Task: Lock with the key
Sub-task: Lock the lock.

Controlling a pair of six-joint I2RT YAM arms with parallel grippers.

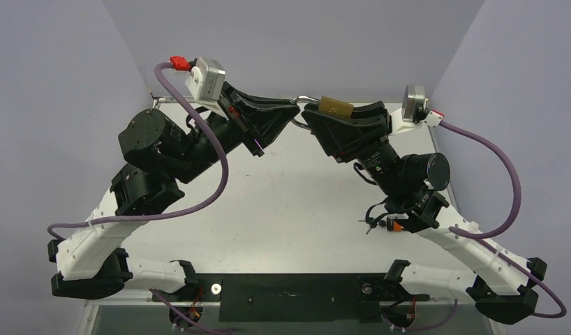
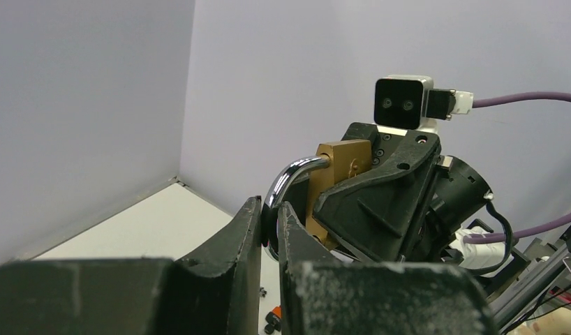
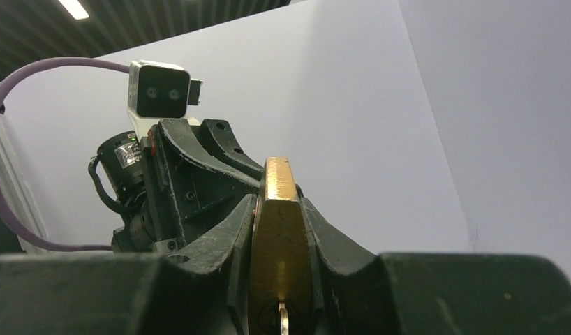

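in the top view the white table [image 1: 290,209] fills the middle of the frame, and both your arms reach to its upper centre, where they meet. your right gripper [image 1: 317,118] is clamped on the brass padlock [image 1: 336,107], squeezing its body. the key [image 3: 283,322] sits in the keyhole at the bottom of the right wrist view. beyond it, your left gripper [image 2: 270,209] is pinched tight on the shackle [image 2: 291,174].

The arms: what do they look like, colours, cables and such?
The left arm and right arm have white lower links and black joints. The left gripper and right gripper are black, wedge-shaped, scuffed. Each wrist carries a silver camera with a purple cable.
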